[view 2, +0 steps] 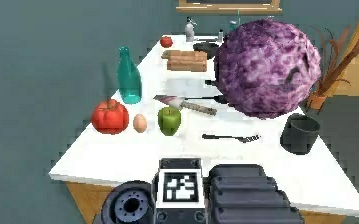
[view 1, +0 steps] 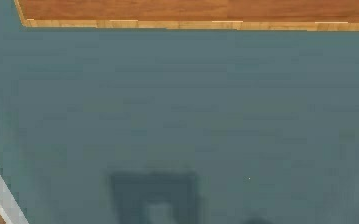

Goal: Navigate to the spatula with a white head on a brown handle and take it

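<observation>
Arm side view, centre of the frame: a slim utensil with a pale greyish head and a reddish-brown handle (view 2: 187,103) lies flat on a white tabletop (view 2: 237,165). I judge it the likeliest spatula, though it could as well be a knife. Just below it stands a green apple (view 2: 169,121), with a small tan egg (view 2: 140,122) and a red tomato (view 2: 110,116) in a row to its left. To its right bulks a large mottled purple ball, like a red cabbage (view 2: 265,68). Lower right of the utensil lie a thin black utensil (view 2: 232,137) and a black cup (view 2: 300,133). A tall teal glass bottle (view 2: 129,75) stands toward the upper left.

Bottom centre: a white square marker with black marks (view 2: 183,187), and left of it the dark gripper (view 2: 132,205). I cannot make out its far end, so I cannot tell how the fingers stand or whether it holds anything.

Forward view: a plain teal surface (view 1: 187,110) under a brown wooden strip (view 1: 187,10).

What worries me: reaching across the table's near edge, I could nudge the apple or set the egg rolling. I might also take the black utensil by mistake, since the two lie close together. The purple ball crowds the handle end, so an approach from that side could bump it
</observation>
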